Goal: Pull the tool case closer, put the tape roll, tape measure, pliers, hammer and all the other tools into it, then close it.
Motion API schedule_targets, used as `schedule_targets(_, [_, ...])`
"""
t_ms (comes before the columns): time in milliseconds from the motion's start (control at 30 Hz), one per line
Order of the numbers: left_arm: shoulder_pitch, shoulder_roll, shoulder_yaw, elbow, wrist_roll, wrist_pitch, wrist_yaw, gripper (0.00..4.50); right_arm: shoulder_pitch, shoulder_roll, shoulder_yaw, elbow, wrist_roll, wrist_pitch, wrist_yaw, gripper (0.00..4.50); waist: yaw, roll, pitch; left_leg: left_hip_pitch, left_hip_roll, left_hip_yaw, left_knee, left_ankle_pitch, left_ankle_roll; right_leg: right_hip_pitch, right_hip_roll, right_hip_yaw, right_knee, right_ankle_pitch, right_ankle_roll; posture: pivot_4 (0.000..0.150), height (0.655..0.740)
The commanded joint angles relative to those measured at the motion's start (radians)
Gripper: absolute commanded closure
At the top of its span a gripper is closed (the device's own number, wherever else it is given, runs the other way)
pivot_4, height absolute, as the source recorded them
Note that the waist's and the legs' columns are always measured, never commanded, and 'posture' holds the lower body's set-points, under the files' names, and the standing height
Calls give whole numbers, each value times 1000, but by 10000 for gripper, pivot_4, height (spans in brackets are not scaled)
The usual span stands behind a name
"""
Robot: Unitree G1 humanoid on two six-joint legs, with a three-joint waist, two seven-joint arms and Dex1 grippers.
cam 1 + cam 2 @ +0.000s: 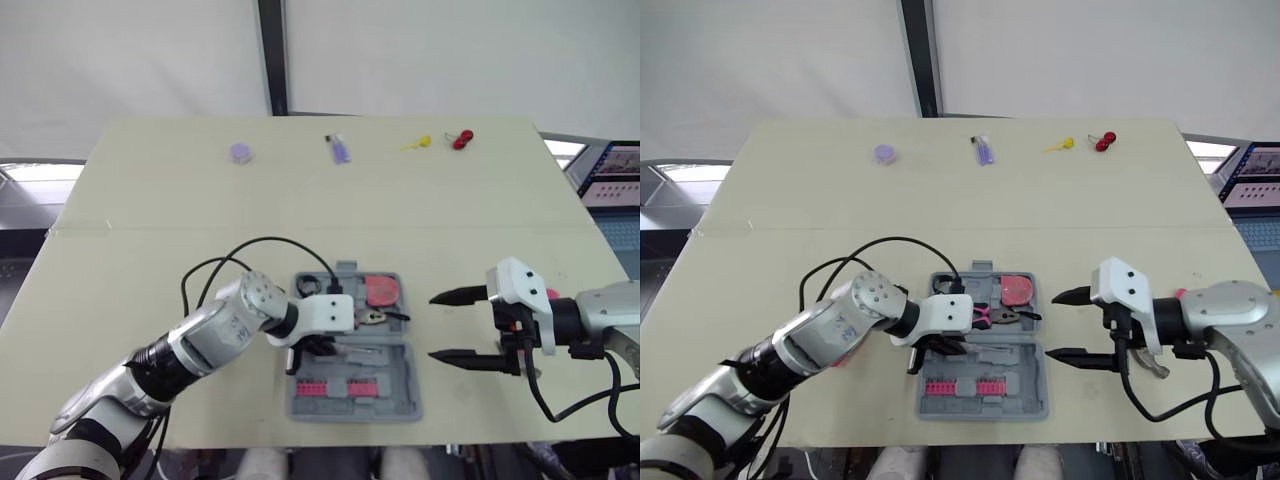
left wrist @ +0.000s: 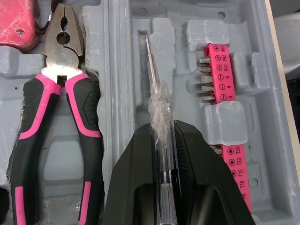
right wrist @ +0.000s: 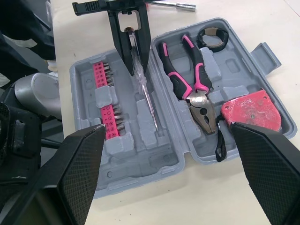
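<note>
The left gripper (image 2: 164,133) has its fingers clamped on a clear-handled screwdriver (image 2: 153,79), handle end cut off, inside the open tool case (image 3: 140,159) at the table's (image 1: 150,200) front edge. Pliers (image 3: 187,75), tape measure (image 3: 251,110) and tape roll (image 3: 212,39) lie inside. The right gripper (image 1: 458,325), fingers apart, hovers beside the case toward the right edge.

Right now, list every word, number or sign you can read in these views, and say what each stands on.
"PH1", "PH2", "6", "4", "3", with cross and slot signs: pink bit holder.
"T25", "T20", "T15", "T10", with star signs: second pink bit holder.
Raised lettering on the red tape measure: too blurred to read.
Screen at the robot's far right: too small to read.
Screwdriver in the left pincer: no marking seen.
</note>
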Motion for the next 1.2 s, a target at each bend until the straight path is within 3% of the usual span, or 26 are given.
schedule_targets(33, [-10,-6,-4,-21,8,1,4,44420,-13,-18,-11,-8,6,-15,18,0,0,0,0,0,0,0,0,0,0,0,0,0,0,0,0,1500,7400])
schedule_targets(1100, [5,-19,-12,7,11,-44,34,44420,4,-17,-20,5,1,-32,15,0,0,0,0,0,0,0,1,0,0,0,0,0,0,0,0,1500,7400])
schedule_targets(1200, [6,-19,-12,6,11,-47,34,31048,7,-17,-21,5,1,-34,15,0,0,0,0,0,0,0,1,0,0,0,0,0,0,0,0,1500,7400])
